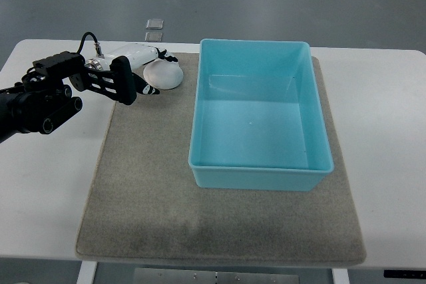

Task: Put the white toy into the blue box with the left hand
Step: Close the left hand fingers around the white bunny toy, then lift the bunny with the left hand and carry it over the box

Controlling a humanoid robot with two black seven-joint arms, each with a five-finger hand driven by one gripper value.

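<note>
The left hand (123,78) is right beside the white toy (163,74), fingers (148,89) loose and holding nothing. The toy lies between them, and the blue box (259,114) is farther right.

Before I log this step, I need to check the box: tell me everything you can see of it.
The box is a light blue, rectangular, open-topped bin that looks like smooth plastic, with a rounded rim and glossy walls that slope slightly inward toward the floor. It stands upright and flat on the grey mat, toward the mat's right side, its long side running away from the robot. Nothing lies inside. The white toy sits just off its far left corner, apart from it, and the left hand is not touching the box.
</note>
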